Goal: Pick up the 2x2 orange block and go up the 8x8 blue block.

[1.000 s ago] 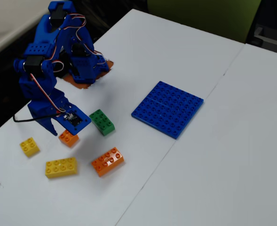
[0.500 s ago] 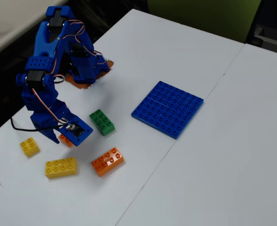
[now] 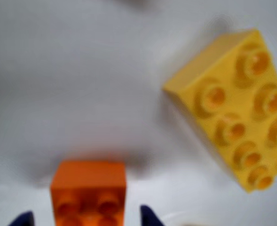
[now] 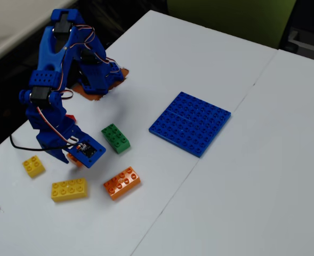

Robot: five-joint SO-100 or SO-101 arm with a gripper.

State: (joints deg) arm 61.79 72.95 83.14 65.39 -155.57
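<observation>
The 2x2 orange block (image 3: pixel 89 190) lies on the white table at the bottom centre of the wrist view. My gripper (image 3: pixel 86 220) is open, and its two dark blue fingertips (image 3: pixel 150 217) stand either side of the block with white table showing in both gaps. In the fixed view the blue gripper (image 4: pixel 71 156) hangs low over the block, so only a sliver of the orange block (image 4: pixel 75 160) shows. The 8x8 blue block (image 4: pixel 190 123) lies flat far to the right, with nothing on it.
A yellow 2x4 brick (image 3: pixel 237 108) lies close to the orange block, also seen as the yellow 2x4 brick (image 4: pixel 69 189). Nearby are a green brick (image 4: pixel 115 138), an orange 2x4 brick (image 4: pixel 122 182) and a small yellow brick (image 4: pixel 33 166). The arm's base (image 4: pixel 95 77) stands at the back left.
The arm has leaned forward and the gripper has come down over the small orange block, which showed fully a second ago and is mostly covered now. No brick has moved.
</observation>
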